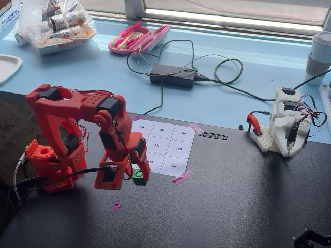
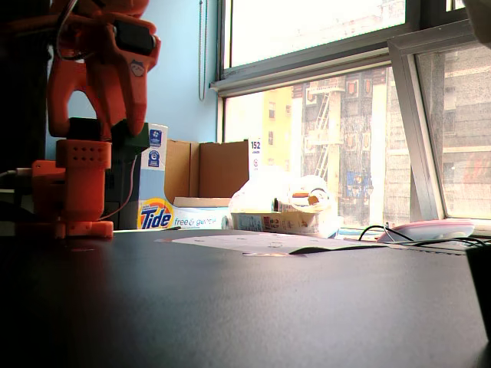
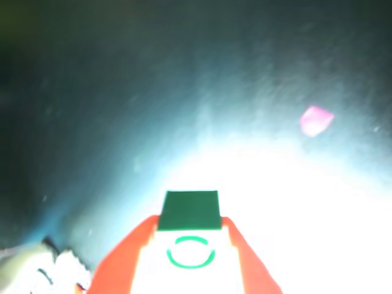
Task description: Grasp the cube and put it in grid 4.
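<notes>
The green cube (image 1: 138, 176) sits between the fingers of my red gripper (image 1: 135, 176), well above the black mat, near the lower left corner of the numbered sheet. In the wrist view the cube (image 3: 188, 211) is pinched between two red fingers (image 3: 125, 260), its round hollow facing the camera; my gripper (image 3: 190, 229) is shut on it. Grid 4 (image 1: 162, 130) is the white cell in the sheet's top row, middle, behind and to the right of the gripper. In the low fixed view the arm (image 2: 92, 115) stands at the left; the cube shows dark green at the gripper's fingertips.
Pink tape pieces (image 1: 183, 176) hold the sheet's corners; another pink scrap (image 1: 116, 205) lies on the black mat (image 1: 232, 196). A white second arm (image 1: 287, 124) stands at the right. A power brick and cables (image 1: 172, 75) lie behind on the blue surface.
</notes>
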Controlling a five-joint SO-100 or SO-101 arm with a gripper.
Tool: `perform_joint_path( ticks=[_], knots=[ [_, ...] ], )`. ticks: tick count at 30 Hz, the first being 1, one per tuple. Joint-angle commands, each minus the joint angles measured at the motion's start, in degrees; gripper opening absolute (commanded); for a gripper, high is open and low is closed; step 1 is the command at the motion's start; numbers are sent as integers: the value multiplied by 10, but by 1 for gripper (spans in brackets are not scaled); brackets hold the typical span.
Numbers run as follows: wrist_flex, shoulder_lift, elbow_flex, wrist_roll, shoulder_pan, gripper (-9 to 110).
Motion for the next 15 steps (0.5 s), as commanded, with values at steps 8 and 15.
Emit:
perform_joint_path(
  ticks=[8,15],
  knots=[
    [76,-117,-210,47,-239,0],
    [96,-226,-332,70,-363,0]
  ],
)
